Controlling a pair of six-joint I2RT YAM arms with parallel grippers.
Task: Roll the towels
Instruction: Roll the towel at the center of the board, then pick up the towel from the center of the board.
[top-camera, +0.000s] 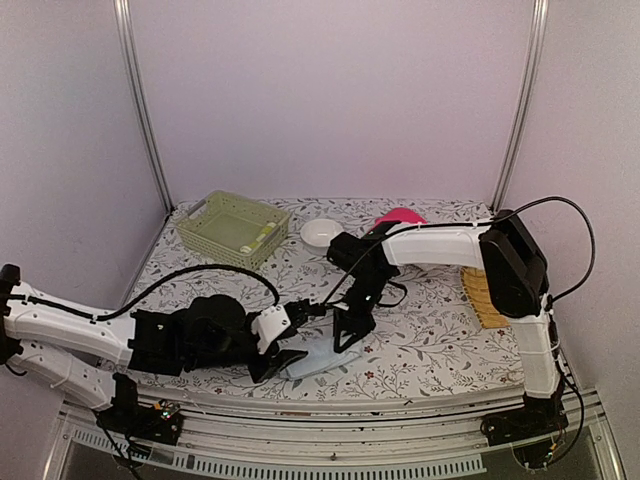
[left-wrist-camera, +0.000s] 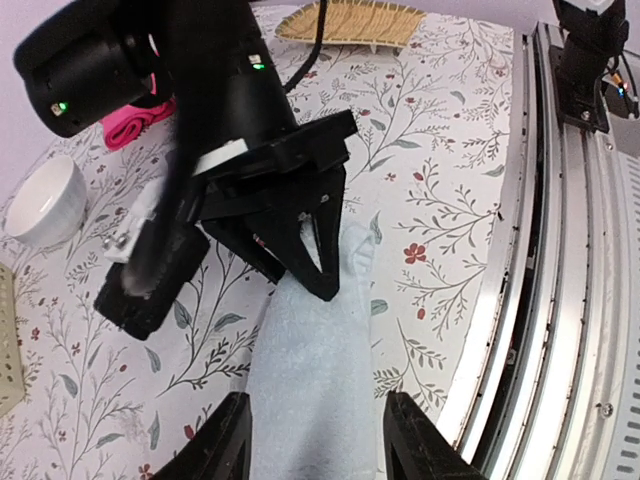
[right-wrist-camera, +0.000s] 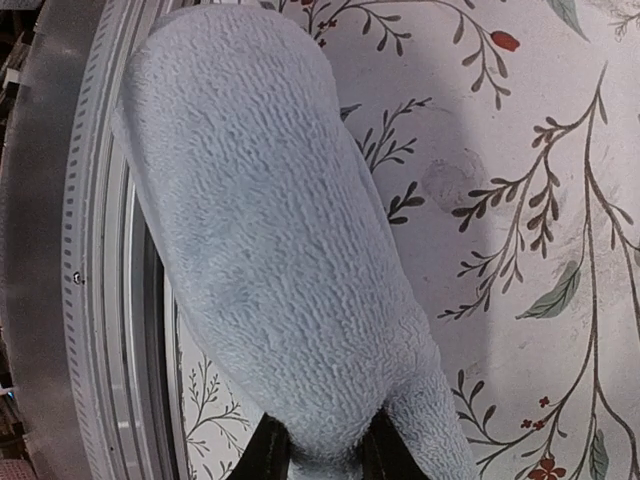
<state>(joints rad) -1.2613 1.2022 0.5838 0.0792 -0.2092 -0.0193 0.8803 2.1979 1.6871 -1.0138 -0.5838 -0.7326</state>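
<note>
A pale blue towel (top-camera: 318, 361) lies as a long folded strip near the table's front edge. In the left wrist view the pale blue towel (left-wrist-camera: 320, 380) runs between my left gripper's (left-wrist-camera: 318, 408) fingers, which stand open on either side of its near end, a gap showing beside the right finger. My right gripper (top-camera: 346, 340) points down at the far end; the right wrist view shows this gripper (right-wrist-camera: 325, 452) shut on a bunched fold of the towel (right-wrist-camera: 270, 240). A pink towel (top-camera: 401, 215) lies at the back.
A pale green basket (top-camera: 232, 228) stands at the back left, with a white bowl (top-camera: 320, 232) beside it. A yellow slatted tray (top-camera: 485, 296) lies at the right under the right arm. The metal front rail (left-wrist-camera: 560, 300) runs close beside the towel.
</note>
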